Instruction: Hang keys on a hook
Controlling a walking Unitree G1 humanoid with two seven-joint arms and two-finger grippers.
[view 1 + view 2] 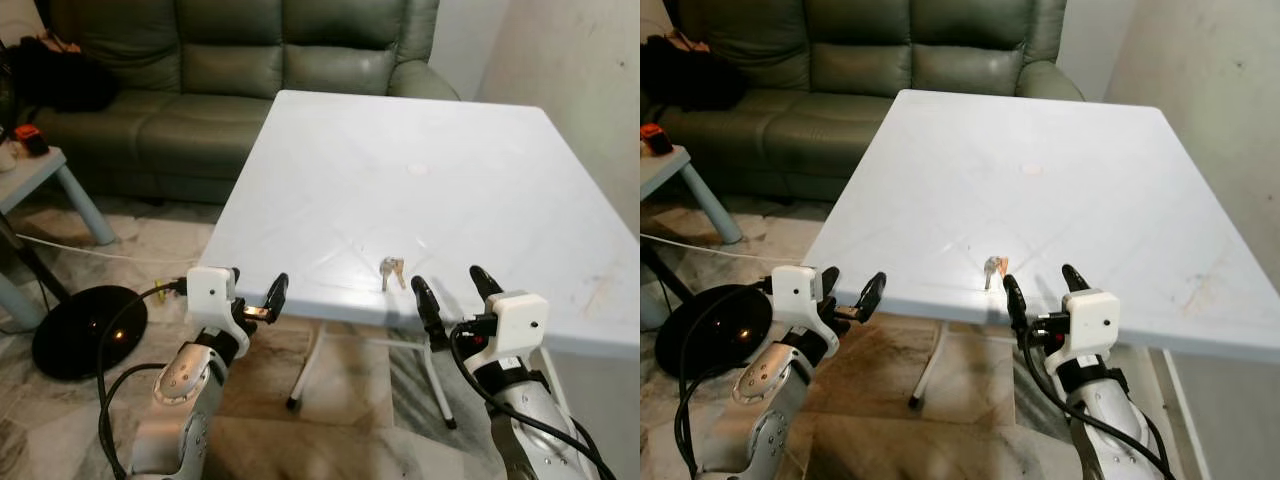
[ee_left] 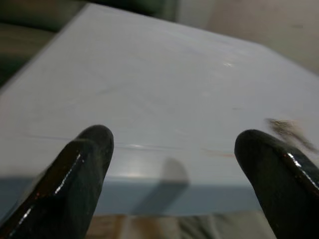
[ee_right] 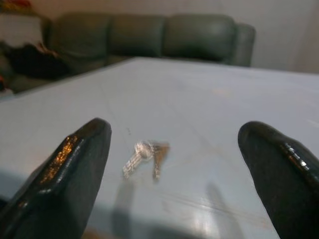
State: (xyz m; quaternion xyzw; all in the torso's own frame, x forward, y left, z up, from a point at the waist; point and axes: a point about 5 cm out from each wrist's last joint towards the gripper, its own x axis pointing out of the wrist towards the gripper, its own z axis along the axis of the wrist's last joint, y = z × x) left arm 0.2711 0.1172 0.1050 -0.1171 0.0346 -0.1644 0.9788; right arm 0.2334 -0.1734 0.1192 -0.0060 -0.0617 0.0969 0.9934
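Keys (image 1: 392, 271) lie flat on my white worktop (image 1: 440, 190), just inside its near edge, bare surface all round them. Their blades splay toward me, long axis roughly front-to-back. My right pincer (image 1: 450, 290) hangs wide open and empty at that edge, just beside them. My left pincer (image 1: 258, 300), open and empty, sits off the left corner. The keys' detail is blurred.

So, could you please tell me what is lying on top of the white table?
On the white square plastic table, a small bunch of silver and brass-coloured keys lies near its front edge. Nothing covers them.
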